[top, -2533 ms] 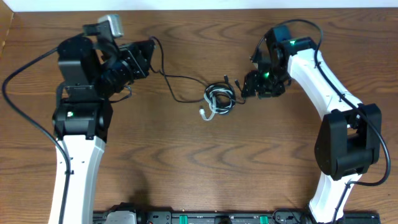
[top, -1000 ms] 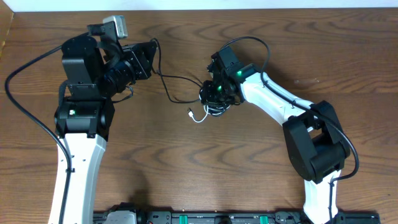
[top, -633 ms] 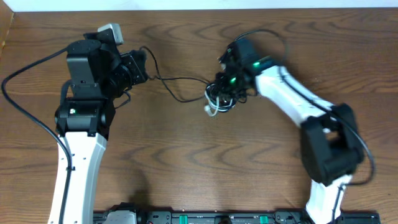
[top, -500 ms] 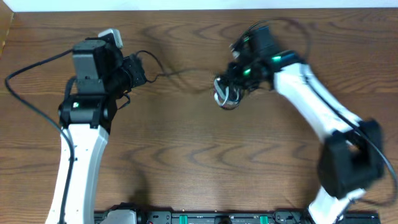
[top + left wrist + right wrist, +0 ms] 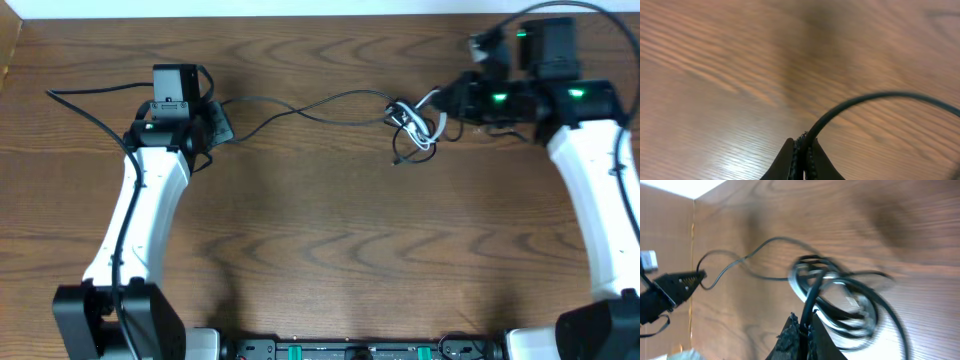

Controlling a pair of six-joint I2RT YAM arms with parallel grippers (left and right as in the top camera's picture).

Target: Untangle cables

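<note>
Black cable (image 5: 350, 94) spans the bench (image 5: 320, 230). The left claw (image 5: 802, 150) is closed tight on it. The right claw (image 5: 801, 327) is clamped on the tangled bundle (image 5: 415, 125).

Layout as found: the cables (image 5: 414, 122) are bunched just right of the middle of the tabletop (image 5: 330, 250). The right gripper (image 5: 452, 100) stands just right of the bunch, touching it. One strand (image 5: 320, 103) runs leftward from the bunch to the left gripper (image 5: 218, 118), at the far left and well apart from the right gripper.
</note>
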